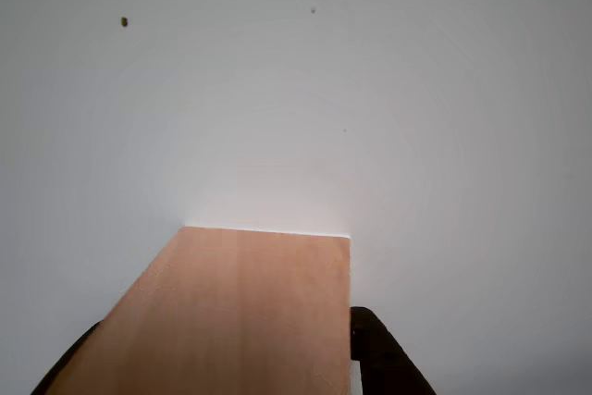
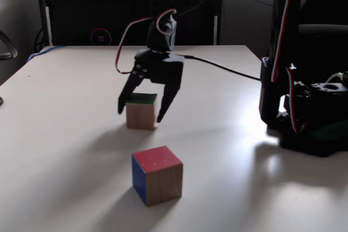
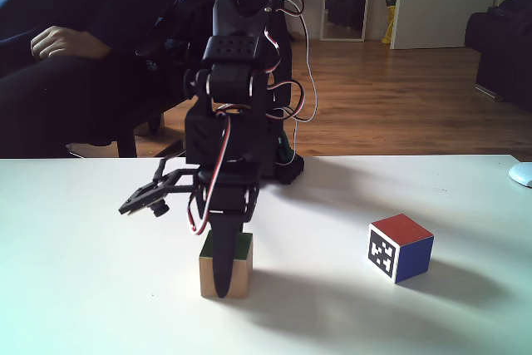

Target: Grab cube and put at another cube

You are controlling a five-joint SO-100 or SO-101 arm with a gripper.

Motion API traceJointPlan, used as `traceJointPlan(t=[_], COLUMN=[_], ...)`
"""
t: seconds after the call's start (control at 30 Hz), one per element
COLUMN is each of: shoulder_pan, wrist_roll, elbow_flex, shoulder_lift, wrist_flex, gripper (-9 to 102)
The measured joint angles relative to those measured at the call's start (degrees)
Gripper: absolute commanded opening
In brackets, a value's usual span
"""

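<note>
The cube (image 2: 141, 116), light wood with a green top, rests on the white table (image 2: 65, 134). In the other fixed view the cube (image 3: 243, 276) is partly covered by one dark finger. My gripper (image 2: 140, 115) points down over it, jaws spread, one finger on each side and a small gap at the left finger. In the other view a wooden face of the cube (image 1: 231, 312) lies between the fingers (image 1: 379, 353). Another cube (image 2: 156, 175) with a red top stands nearer the camera, apart from the gripper. Its black-and-white marker shows on one side.
The arm's base (image 2: 304, 123) stands at the table's right side, with a black cable (image 2: 223, 69) trailing across the top. A dark cabinet (image 2: 98, 20) stands behind the table. A seated person's hand (image 3: 58, 39) shows beyond the far edge. A pale object (image 3: 522, 174) sits at the right edge.
</note>
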Motion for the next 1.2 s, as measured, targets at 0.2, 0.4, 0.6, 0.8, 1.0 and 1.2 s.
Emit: traceJointPlan(t=[0.2, 0.4, 0.6, 0.8, 1.0, 1.2], shoulder_pan=[0.35, 0.44, -0.44, -6.24, -16.17, -23.99], wrist_roll=[0.53, 1.05, 2.29, 4.39, 8.44, 11.25], elbow_flex=[-0.35, -0.88, -0.35, 1.58, 1.14, -3.08], shoulder_lift=[0.0, 0.88, 3.16, 13.89, 25.84, 26.63], wrist_flex=[-1.05, -1.58, 0.7, 8.09, 18.63, 24.7], gripper=[23, 19, 19, 18, 18, 18])
